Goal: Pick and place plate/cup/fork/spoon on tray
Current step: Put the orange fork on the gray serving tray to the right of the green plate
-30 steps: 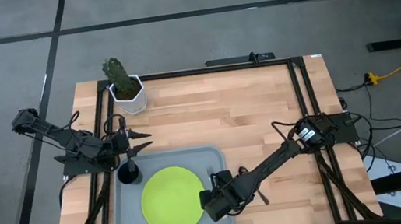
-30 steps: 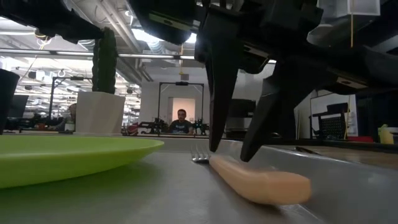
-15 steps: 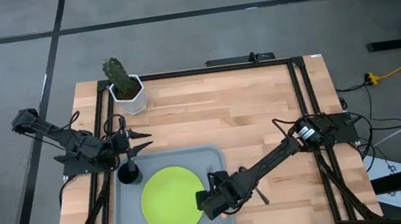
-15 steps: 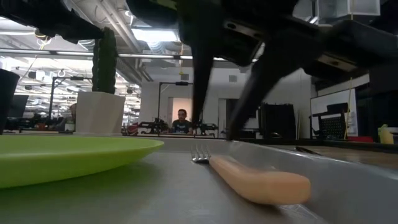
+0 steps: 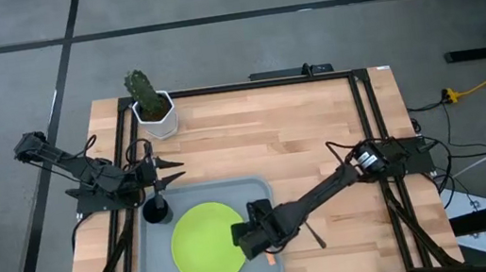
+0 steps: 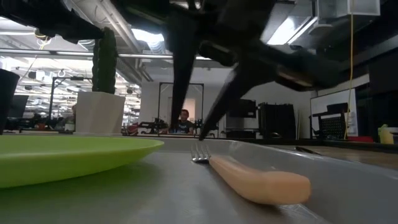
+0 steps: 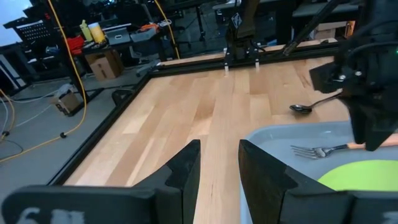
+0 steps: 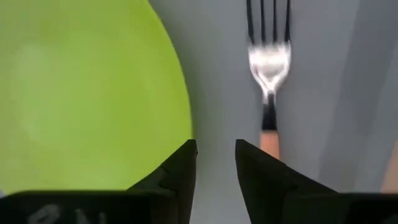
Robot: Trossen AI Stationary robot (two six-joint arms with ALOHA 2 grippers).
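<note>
Moved: my right gripper (image 5: 244,238) has slid from the tray's right rim inward over the plate's edge; the fork has stayed put.
High view: the round lime-green plate (image 5: 203,245) lies flat in the light-grey, round-cornered tray (image 5: 152,268); the black cylindrical cup (image 5: 155,208) stands in its far left corner, just beside my left gripper (image 5: 174,169), whose fingers are parted; the slim dark spoon (image 5: 315,235) rests on the plank tabletop (image 5: 262,133) right of the tray.
Low view: the fork (image 6: 255,177), its smooth orange handle rounded, lies on the tray floor beside the plate; my dark fingers (image 6: 179,68) hang above, spread.
Left wrist view: silver tines face the wood; the oval spoon bowl lies just outside the rim.
Right wrist view: my fingers (image 8: 180,171) stand apart, empty, between plate edge and fork.
</note>
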